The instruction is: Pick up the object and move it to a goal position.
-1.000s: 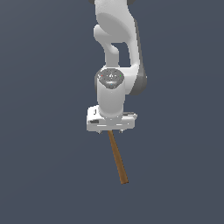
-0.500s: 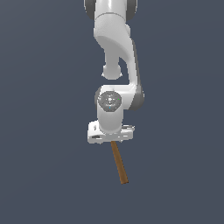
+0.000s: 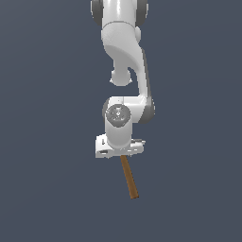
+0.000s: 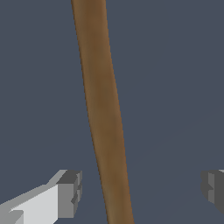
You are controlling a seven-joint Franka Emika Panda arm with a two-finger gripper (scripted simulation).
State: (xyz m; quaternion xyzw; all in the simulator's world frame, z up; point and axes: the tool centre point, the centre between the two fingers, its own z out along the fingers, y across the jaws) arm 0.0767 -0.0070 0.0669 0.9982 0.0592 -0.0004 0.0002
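Wrist view shows the gripper (image 4: 140,192) with its jaws wide apart, the hammer (image 4: 103,113) handle running between the fingers (image 4: 65,194) and touching neither. In the exterior view the brown handle (image 3: 129,177) slants out from under the white hand (image 3: 118,147); the head is probably hidden beneath it. No writing can be read anywhere.

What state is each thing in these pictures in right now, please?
Hammer: lying flat on the floor, handle between the fingers, not gripped; head hidden.
Gripper: open, fingers apart from the handle on both sides.
Arm: bent down over the hammer.
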